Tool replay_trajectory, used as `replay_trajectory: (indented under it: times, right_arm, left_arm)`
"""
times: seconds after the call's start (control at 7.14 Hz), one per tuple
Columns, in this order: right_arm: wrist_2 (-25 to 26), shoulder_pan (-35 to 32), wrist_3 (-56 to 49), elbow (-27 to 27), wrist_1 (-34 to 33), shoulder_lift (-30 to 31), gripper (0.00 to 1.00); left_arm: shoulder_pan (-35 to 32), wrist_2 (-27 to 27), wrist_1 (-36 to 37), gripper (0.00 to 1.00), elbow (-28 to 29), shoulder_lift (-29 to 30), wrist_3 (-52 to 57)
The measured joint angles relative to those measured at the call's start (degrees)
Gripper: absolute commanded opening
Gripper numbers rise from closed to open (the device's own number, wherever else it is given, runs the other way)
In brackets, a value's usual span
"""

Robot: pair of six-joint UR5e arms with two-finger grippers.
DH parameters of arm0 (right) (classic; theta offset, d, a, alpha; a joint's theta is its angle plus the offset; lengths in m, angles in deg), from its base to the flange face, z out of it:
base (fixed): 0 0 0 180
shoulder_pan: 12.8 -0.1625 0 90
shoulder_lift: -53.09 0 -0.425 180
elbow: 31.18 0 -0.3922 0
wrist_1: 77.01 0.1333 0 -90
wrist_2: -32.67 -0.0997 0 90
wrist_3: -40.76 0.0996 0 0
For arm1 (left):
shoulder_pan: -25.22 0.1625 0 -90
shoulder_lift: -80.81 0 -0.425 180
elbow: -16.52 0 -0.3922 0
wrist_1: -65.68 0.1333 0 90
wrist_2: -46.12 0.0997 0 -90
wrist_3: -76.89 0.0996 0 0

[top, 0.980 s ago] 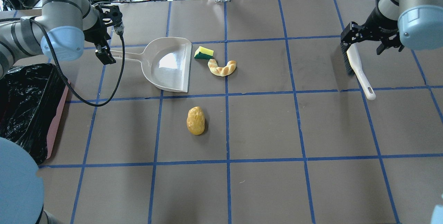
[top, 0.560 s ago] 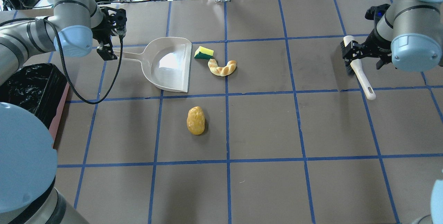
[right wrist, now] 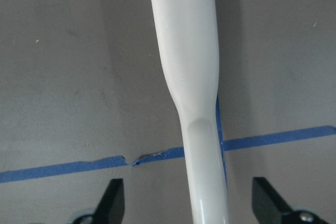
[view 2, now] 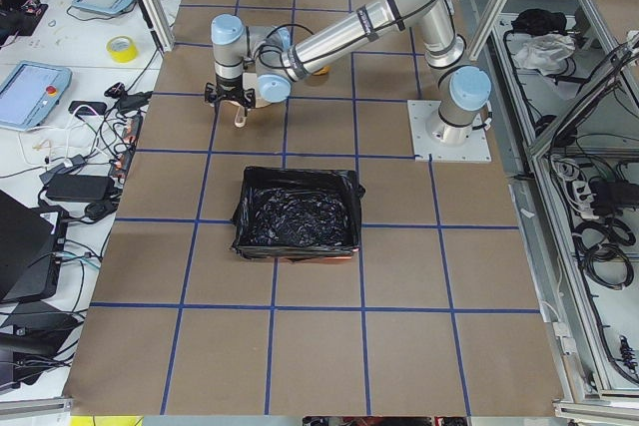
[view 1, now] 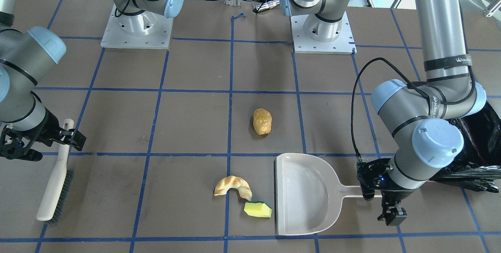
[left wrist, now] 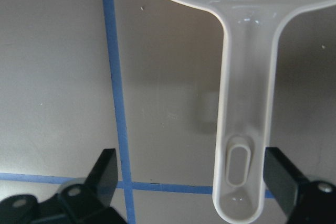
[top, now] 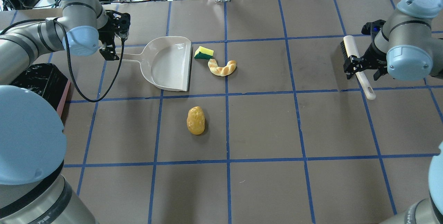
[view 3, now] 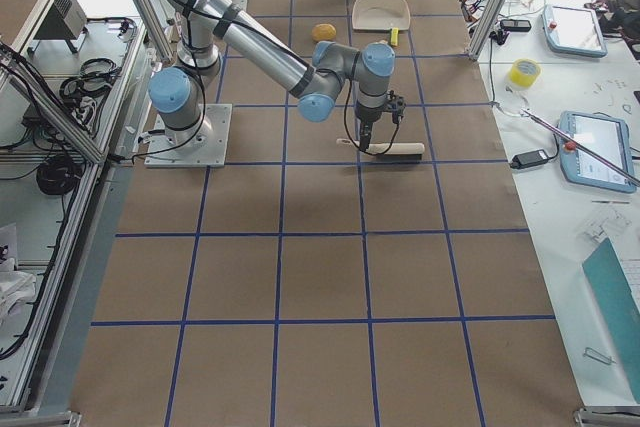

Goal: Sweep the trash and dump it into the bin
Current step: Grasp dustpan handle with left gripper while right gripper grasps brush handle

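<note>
A brown bench (top: 263, 127) gridded with blue tape is carrying all the trash: the yellow sponge (top: 203, 53) is lying just beside the open lip of the beige dustpan (top: 169, 64), the croissant piece (top: 221, 68) is resting right next to it, and the potato lump (top: 196, 120) is sitting apart, nearer the robot. The left claw (left wrist: 191, 174) is hanging spread apart astride the dustpan's handle end. The right claw (right wrist: 189, 203) is straddling the handle of the brush (view 1: 53, 190), likewise apart. The black-lined bin (view 2: 250, 216) is standing at the bench's left end.

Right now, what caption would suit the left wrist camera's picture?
Open left gripper straddling the handle of the beige dustpan, not yet closed on it.
</note>
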Motion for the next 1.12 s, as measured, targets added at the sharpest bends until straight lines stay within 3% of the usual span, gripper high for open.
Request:
replay_trajectory:
  times: [0.42,0.56,0.7,0.98,1.12]
  right_arm:
    - [0.82,0.99,-1.2,1.24,-0.01,-0.11,0.69]
    - [0.99,1.35,-1.9,1.34,-0.04,-0.12,0.57]
    - [1.03,1.5,-2.46,1.37,-0.04,-0.16,0.39]
    - [0.89,1.57,-3.21,1.39,0.02,-0.15,0.06]
    - [0.9,1.58,-3.47,1.4,0.15,-0.14,0.0]
  left_arm:
    - [-0.06,-0.37,-0.38,0.98,-0.2,0.05,-1.46]
    - [-0.09,-0.35,-0.79,0.98,-0.21,-0.32,-2.37]
    - [-0.11,-0.32,-1.24,0.92,-0.29,-0.64,-2.85]
    - [-0.12,-0.2,-1.69,0.49,-1.1,-0.84,-2.87]
    - [-0.15,-0.14,-1.64,0.18,-1.81,-0.94,-2.87]
